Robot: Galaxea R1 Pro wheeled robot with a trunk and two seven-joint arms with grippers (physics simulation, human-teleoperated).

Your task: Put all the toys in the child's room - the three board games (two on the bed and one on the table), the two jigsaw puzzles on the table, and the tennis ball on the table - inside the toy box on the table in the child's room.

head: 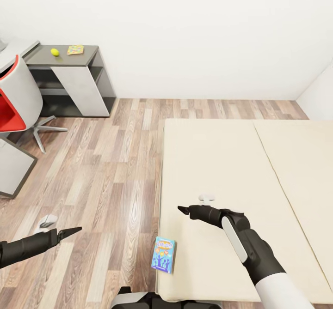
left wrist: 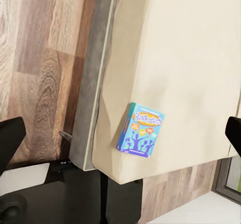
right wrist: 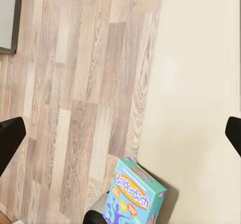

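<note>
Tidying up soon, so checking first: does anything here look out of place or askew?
Yes. The small blue game box sits skewed at the bed's near corner, right at the mattress edge by the floor, where it might slip off.

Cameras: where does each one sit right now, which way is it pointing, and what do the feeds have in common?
Head view: on the head, looking forward and down over the bed, floor and far table; both arms show, the left hand and right hand.
Left wrist view: near the left hand, aimed at the bed's corner and the blue game; dark fingertips at both side edges.
Right wrist view: near the right hand, aimed at floor and mattress edge; fingertips at both side edges.
Shared: all three see the blue game.
</note>
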